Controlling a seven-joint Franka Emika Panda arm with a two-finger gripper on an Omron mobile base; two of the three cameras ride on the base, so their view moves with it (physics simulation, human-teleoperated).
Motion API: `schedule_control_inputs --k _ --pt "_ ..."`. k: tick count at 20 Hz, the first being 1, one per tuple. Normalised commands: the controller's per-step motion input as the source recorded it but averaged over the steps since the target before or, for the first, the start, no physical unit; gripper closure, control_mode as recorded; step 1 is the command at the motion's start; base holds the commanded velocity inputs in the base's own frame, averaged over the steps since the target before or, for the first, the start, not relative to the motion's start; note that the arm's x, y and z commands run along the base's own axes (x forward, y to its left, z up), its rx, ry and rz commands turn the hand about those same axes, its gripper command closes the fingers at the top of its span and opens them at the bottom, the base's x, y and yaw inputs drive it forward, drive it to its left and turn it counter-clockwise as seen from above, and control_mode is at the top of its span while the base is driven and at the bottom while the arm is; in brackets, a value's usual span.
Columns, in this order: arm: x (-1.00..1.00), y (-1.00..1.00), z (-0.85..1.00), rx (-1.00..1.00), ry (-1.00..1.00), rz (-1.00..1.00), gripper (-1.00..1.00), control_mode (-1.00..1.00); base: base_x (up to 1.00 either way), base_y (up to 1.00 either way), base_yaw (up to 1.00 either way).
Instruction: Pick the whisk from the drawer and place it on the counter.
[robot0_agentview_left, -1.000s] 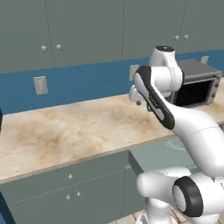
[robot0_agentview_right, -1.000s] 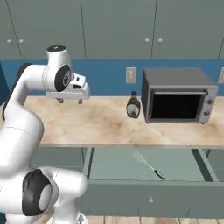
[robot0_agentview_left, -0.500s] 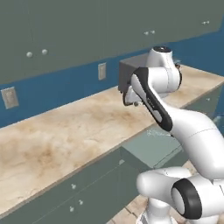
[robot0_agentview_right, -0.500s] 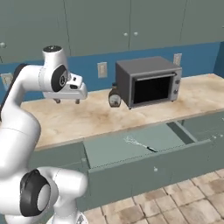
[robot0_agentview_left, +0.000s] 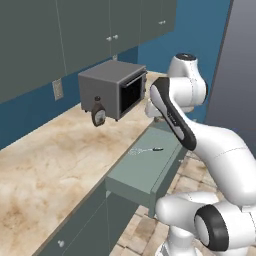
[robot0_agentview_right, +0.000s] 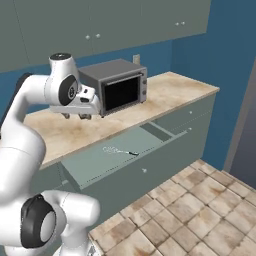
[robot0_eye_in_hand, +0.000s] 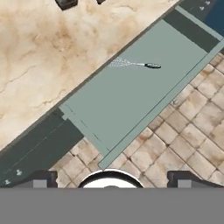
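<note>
The whisk lies flat in the open drawer, wire loops toward the counter, dark handle toward the drawer front. It also shows as a thin pale shape, the whisk, on the drawer floor, and as the whisk in the drawer. My gripper hangs open and empty, high above the open drawer, well apart from the whisk. Its fingertips stand wide apart.
A grey microwave stands on the counter with a brown syrup bottle beside it. Upper cabinets hang above. Tiled floor lies in front of the drawer. A dark tall panel rises at the right.
The whole scene has shifted in both base views, so the base has turned or driven; the drawer and microwave are now seen from another angle. The arm's pose looks the same.
</note>
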Motion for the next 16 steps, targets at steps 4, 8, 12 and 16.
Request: schedule_control_inputs --k 4,8,12,16 --pt "-0.02 0.02 -0.31 0.0 0.0 -0.48 -1.0 -1.0 0.0 0.0 0.0" --pt "0.06 -0.13 -0.44 0.0 0.01 -0.32 -1.0 -1.0 0.0 0.0 0.0" --pt "0.16 -0.31 -0.68 0.0 0.12 -0.25 -1.0 -1.0 0.0 0.0 0.0" --pt "0.12 -0.12 -0.87 0.0 0.16 -0.17 -1.0 -1.0 0.0 0.0 0.0"
